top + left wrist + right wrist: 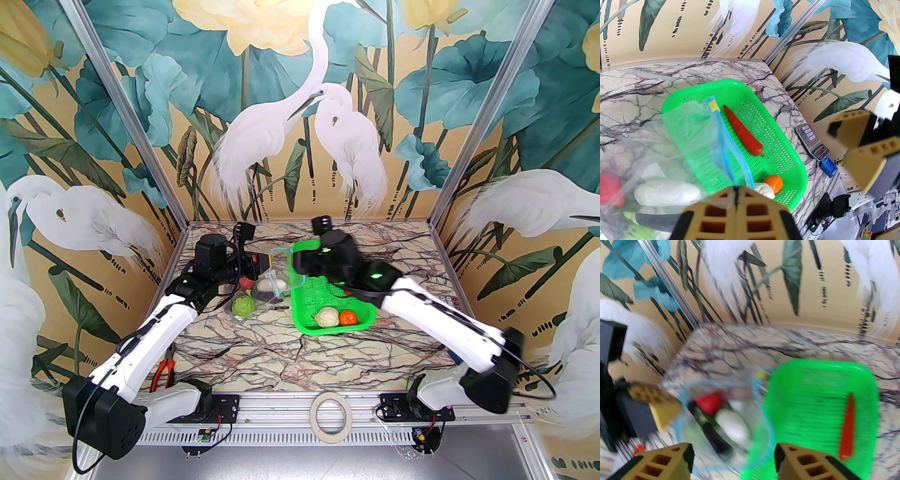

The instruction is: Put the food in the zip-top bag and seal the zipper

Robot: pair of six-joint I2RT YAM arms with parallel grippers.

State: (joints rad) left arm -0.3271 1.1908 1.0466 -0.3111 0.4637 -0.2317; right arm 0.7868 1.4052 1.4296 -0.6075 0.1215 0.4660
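The zip-top bag lies clear on the table left of the green basket, its mouth held up. My left gripper is shut on the bag's light-blue zipper edge, whose yellow slider tab hangs over the basket. Inside the bag lie a red tomato, a white gourd, a dark eggplant and a leafy green. The basket holds a red chili, an orange and a pale cabbage. My right gripper hovers open over the bag's mouth, with nothing in it.
A calculator and a small blue object lie right of the basket near the table's edge. Orange-handled pliers rest at the near left. A tape roll sits on the front rail. Painted walls close in three sides.
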